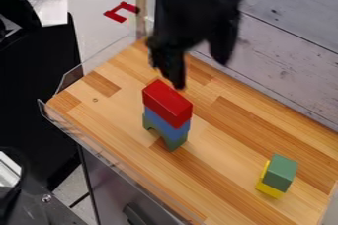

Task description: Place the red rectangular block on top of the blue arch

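One stack as the clock's centre, for every direction below. Clear plastic rim (pixel 61 121) at 9 o'clock, well apart from the stack, bent round the corner of the light-brown wooden tabletop (pixel 119 115). Bare wood between rim and stack, on past it at 7 and 8 o'clock to the near edge. Up at 11 o'clock, beyond the tabletop, a red angular bracket (pixel 121 11).

Next, the stack: glossy-looking red rectangular block (pixel 167 103) on top, set squarely on a blue block (pixel 166 124) of much the same length, with a green arch-shaped block (pixel 173 142) underneath. Red block upright in line with the two lower ones, long side slanting down to between 4 and 5 o'clock. Whether the blue one is arched, cannot tell.

Just off the red block's far end at 12 to 1 o'clock, the nearer finger of the black gripper (pixel 198 72); other finger farther out at 1 o'clock. Fingers parted, with the red block outside the gap; contact with the nearer tip uncertain.

Whitish plank wall (pixel 284 46) behind, from 1 to 3 o'clock. Wide run of wood toward 4 o'clock, then a green block (pixel 281 169) over a yellow block (pixel 269 190), near the tabletop's right edge.
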